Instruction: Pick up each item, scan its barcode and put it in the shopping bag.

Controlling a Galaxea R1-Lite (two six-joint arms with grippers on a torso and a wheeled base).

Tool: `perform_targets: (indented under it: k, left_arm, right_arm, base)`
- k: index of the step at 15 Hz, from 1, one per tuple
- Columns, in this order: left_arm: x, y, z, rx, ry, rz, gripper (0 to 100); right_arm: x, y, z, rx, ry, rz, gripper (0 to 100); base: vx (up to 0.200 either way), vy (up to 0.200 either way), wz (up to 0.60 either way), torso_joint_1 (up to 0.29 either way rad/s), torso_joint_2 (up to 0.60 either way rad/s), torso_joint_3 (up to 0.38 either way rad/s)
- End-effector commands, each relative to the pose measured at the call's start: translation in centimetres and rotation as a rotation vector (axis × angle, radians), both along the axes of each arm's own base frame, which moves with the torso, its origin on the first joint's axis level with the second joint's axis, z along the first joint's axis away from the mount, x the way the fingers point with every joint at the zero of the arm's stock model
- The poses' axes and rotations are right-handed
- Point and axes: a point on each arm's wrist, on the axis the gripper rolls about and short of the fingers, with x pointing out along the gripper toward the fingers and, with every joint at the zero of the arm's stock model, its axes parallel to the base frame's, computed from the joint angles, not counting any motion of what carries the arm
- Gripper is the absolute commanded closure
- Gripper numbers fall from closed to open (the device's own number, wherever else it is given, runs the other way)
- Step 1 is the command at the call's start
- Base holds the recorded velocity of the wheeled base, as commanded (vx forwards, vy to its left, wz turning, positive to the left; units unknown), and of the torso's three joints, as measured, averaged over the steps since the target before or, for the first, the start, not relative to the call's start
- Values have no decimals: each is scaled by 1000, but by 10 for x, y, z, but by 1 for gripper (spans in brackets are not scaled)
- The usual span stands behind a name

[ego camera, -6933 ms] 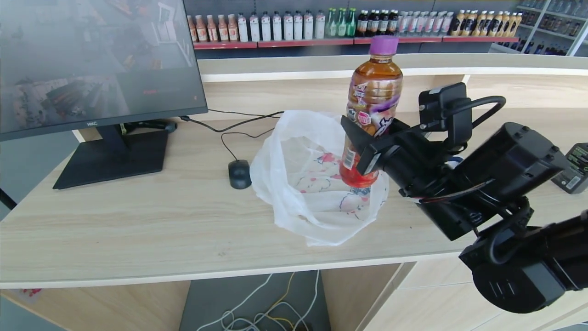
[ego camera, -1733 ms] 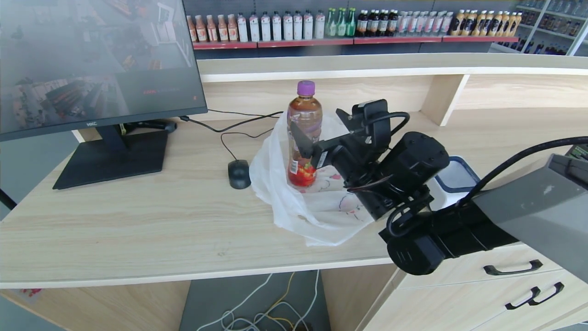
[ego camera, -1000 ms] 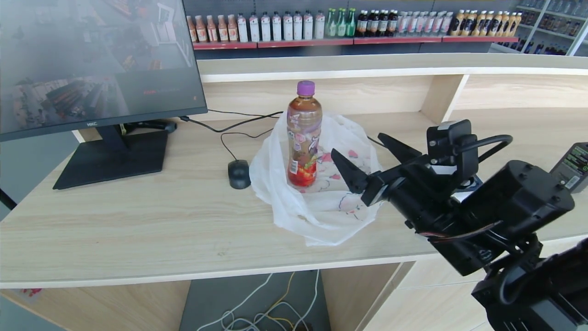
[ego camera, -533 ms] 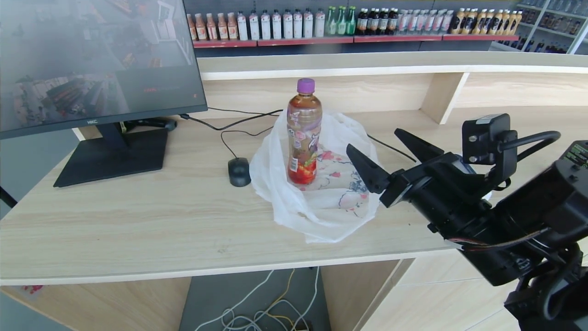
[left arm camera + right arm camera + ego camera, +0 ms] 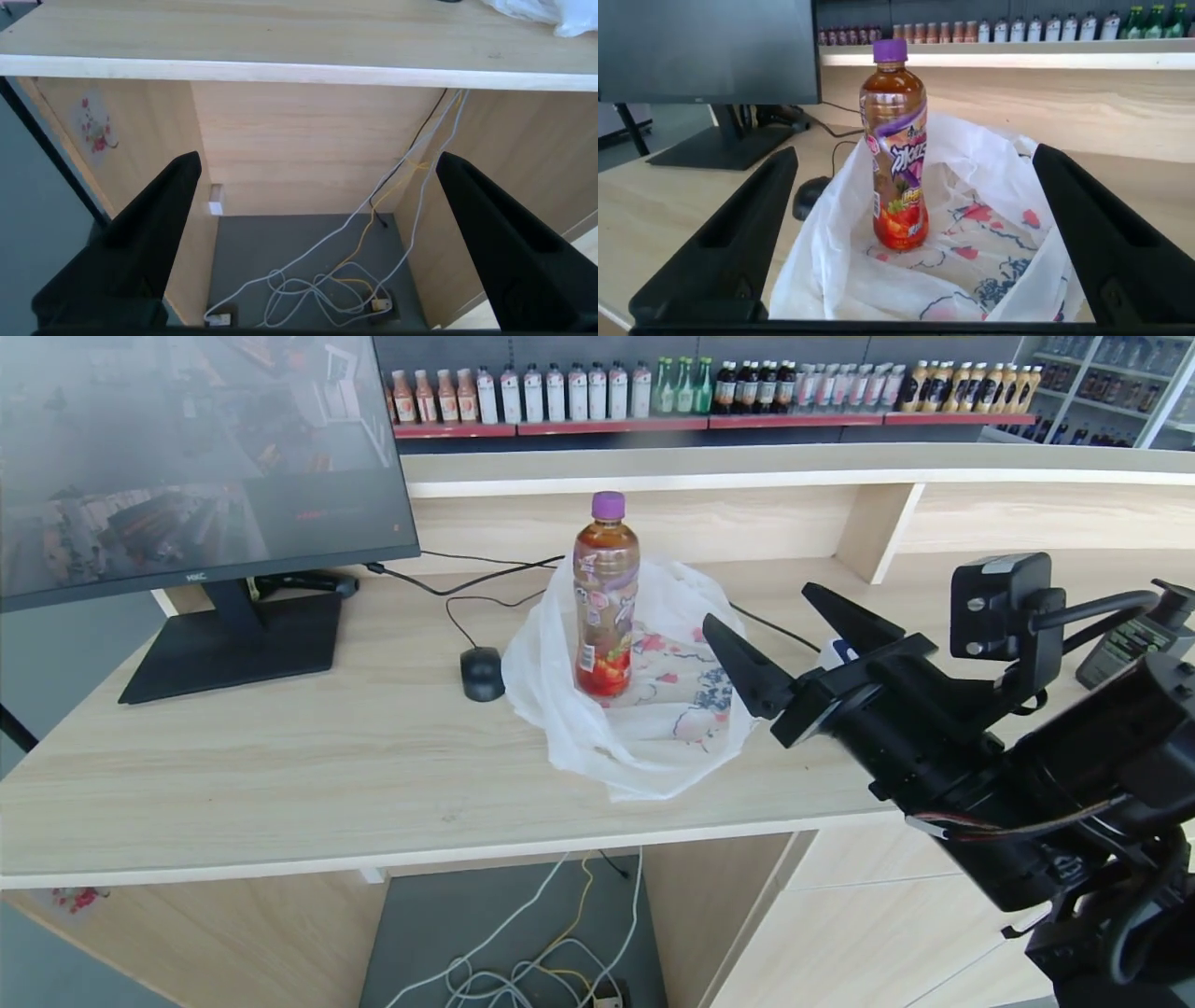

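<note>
Though spread wide apart, right end effector [image 5: 760, 605] near shopping bag [image 5: 644, 747] on pale wooden counter [image 5: 280, 756], drink shelves [image 5: 700, 422] behind

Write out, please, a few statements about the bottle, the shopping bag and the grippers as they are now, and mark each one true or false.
1. The bottle stands upright inside the shopping bag. True.
2. The right gripper is shut on the bottle. False: it is open and apart from the bottle.
3. The bottle's cap is green. False: it is purple.
4. A mouse lies on the counter beside the bag, on the monitor's side. True.
5. The left gripper is shut. False: it is open, low in front of the counter.
</note>
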Motion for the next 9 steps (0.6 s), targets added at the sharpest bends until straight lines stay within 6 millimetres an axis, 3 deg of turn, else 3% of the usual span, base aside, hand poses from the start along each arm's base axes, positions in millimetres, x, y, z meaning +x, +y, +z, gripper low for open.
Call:
perform_targets:
  k: [1, 9]
  left_arm:
    - [0, 0, 0, -2, -1, 1, 0]
    - [0, 0, 1, -18, -6, 2, 0]
  right_arm:
    - [4, 2, -2, -4, 5, -2, 0]
    - [-4, -3, 6, 13, -16, -4, 0]
  base:
    - [0, -200, 0, 7, 2, 2]
    - [0, -200, 0, 5, 1, 1]
